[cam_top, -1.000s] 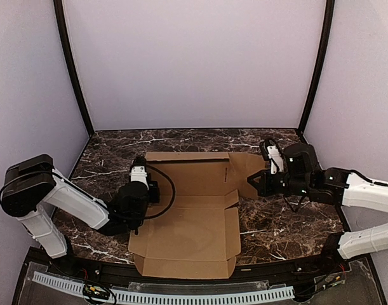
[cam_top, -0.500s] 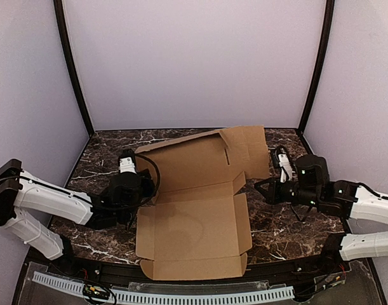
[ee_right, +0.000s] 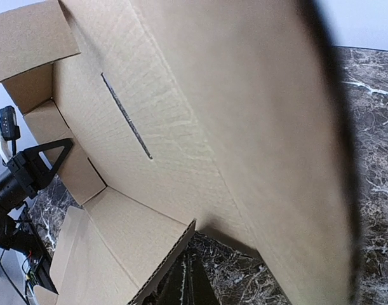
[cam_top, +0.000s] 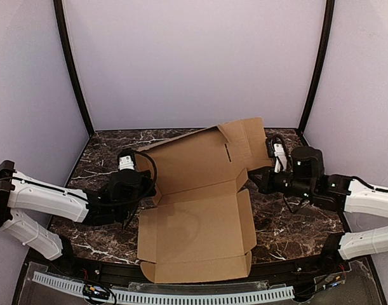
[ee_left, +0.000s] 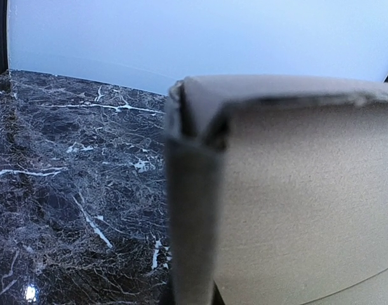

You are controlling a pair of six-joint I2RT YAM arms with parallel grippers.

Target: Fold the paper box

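Plain brown corrugated cardboard paper box [cam_top: 194,222], a die-cut sheet partly raised, at the middle of the dark white-veined marble table [cam_top: 98,165]. Lies flat on its near panel, with low flaps turned up along the near and right edges. Stands tilted up at the far panel, with a narrow slot [ee_right: 127,117] cut through it and an end flap bent over at the top right corner. Clamped at the far panel's left side flap [ee_left: 190,210] by the black left gripper [cam_top: 145,190], fingers together on the cardboard edge. Met at the right edge by the black right gripper [cam_top: 260,181], fingers closed; possibly pinching cardboard, though hard to tell from the wrist view. Behind, plain lilac walls [cam_top: 194,63].
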